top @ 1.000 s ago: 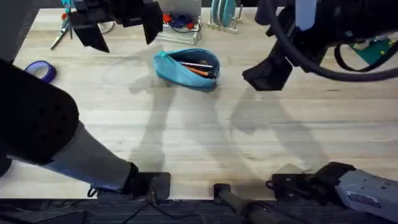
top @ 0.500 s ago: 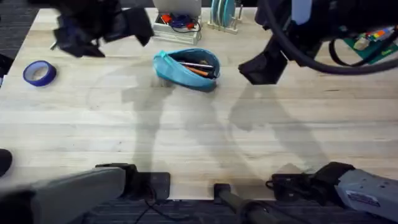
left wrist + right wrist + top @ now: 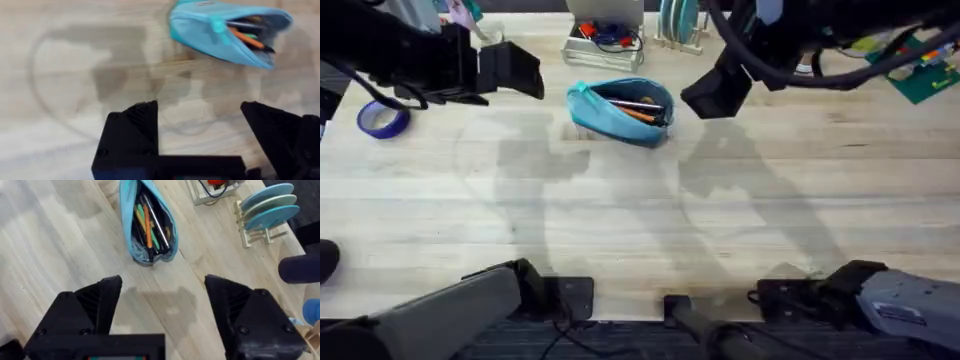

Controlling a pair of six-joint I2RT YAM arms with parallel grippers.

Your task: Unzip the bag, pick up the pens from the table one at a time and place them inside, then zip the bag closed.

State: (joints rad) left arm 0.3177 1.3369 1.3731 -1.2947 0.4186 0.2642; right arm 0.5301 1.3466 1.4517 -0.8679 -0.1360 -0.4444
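Since the earlier frames the left gripper (image 3: 505,70) has turned and shifted a little, and the right gripper (image 3: 712,95) has slid closer to the bag's right end; the bag itself has not shifted.

Overhead: the bag lies on the table (image 3: 640,210), unzipped and gaping, with an orange pen (image 3: 638,114) and a darker one inside. The left gripper hangs to the left of the bag, well apart from it. The right gripper hangs near the bag's right end, not touching. A roll of blue tape (image 3: 382,117) sits further left of the bag, beyond the left gripper.

Left wrist: the left gripper (image 3: 200,125), jaws spread wide and holding nothing, is above bare table short of the bag (image 3: 227,32), whose pull tab (image 3: 218,25) faces it.

Right wrist: the right gripper (image 3: 162,307) is also spread wide and empty, with the bag (image 3: 147,222) ahead, mouth open, the pens (image 3: 147,227) lying lengthwise inside. A rack of blue plates (image 3: 267,205) stands beyond the bag.
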